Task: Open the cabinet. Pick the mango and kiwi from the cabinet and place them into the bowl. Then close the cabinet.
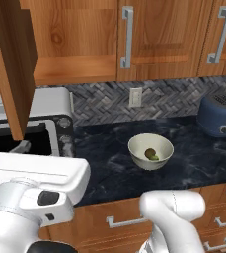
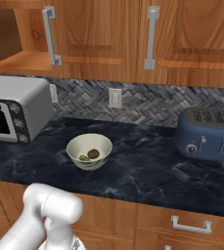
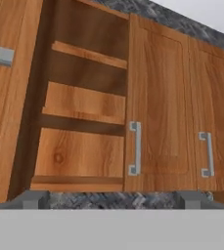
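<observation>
Below the half-open cabinet (image 3: pixel 84 112), the tool (image 3: pixel 111 200) points up at it, jaws spread wide.

Light is even and soft across the rendered kitchen, with no clear single source and no glare. The dark counter (image 2: pixel 147 166) carries faint pale sheen but no hard reflections. The open cabinet (image 3: pixel 84 97) falls into brown shade toward its back and under each shelf. The bowl (image 1: pixel 150 150) casts only a weak shadow. Edges look slightly soft and pixelated; nothing is warped at the borders.
</observation>
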Motion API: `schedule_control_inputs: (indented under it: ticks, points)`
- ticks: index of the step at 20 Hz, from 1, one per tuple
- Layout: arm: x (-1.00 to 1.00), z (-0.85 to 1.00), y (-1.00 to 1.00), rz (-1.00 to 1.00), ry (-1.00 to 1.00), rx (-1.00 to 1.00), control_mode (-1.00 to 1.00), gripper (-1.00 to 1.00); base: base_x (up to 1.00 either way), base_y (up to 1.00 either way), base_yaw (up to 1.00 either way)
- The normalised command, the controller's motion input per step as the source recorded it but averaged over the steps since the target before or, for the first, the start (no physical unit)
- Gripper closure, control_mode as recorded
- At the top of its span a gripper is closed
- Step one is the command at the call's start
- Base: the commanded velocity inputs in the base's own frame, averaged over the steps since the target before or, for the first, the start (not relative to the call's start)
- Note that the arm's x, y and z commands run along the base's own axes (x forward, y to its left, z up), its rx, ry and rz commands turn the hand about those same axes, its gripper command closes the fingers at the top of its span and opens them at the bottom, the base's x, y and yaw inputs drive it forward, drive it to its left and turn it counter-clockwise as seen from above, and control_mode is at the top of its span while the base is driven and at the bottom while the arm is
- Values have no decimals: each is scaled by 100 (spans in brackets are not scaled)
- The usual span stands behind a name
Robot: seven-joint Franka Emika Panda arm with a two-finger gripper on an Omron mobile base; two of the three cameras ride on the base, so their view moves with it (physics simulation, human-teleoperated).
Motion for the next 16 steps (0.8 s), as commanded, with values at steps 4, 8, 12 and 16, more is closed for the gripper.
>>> schedule_control_inputs:
  ticks: [4,8,12,16]
  points:
    - [30,0,42,-2,-19,-9,-100,-100,0,0,0]
    - [25,0,19,-10,-14,-7,-100,-100,0,0,0]
    - [0,0,0,-1,-1,0,-100,-100,0,0,0]
    - [13,0,8,-17,0,0,-100,-100,0,0,0]
